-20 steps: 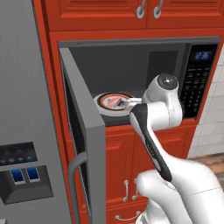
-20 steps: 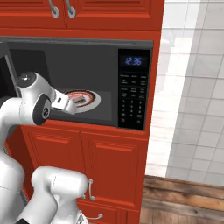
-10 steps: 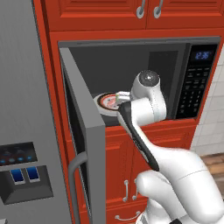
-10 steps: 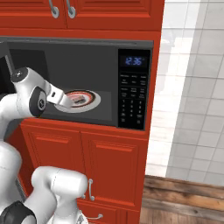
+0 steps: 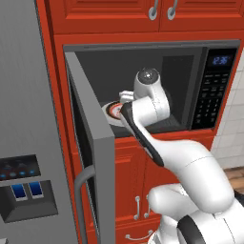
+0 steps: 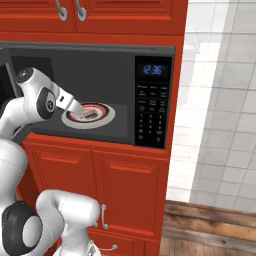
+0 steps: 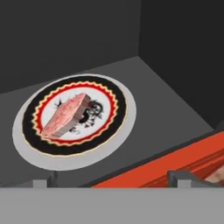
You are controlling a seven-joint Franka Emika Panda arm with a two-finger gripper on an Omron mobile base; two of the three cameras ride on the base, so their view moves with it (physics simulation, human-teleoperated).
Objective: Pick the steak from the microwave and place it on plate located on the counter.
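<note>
The steak [image 7: 65, 116], a pinkish-red wedge, lies on a white dish with a black band and red-orange ring [image 7: 116, 131] on the floor of the open microwave [image 6: 152, 105]. My gripper [image 7: 109, 180] is open inside the cavity, looking down at the steak, with nothing between its fingertips [image 7: 39, 183]. From the right base view the gripper [image 6: 77, 109] hovers at the left rim of the dish [image 6: 107, 114], close to the steak [image 6: 90, 114]. From the left, the arm covers most of the dish [image 5: 110, 112]. The plate and the counter are out of view.
The microwave door [image 5: 90, 143] stands swung open to the left, close beside my arm. A grey fridge [image 5: 28, 119] with a blue-button dispenser is further left. Red cabinets [image 6: 100, 190] sit under the microwave, and a white tiled wall [image 6: 220, 100] is on the right.
The wrist has swung left and risen a little, moving the hand deeper into the cavity. The gripper stayed open. The steak and dish have not moved.
</note>
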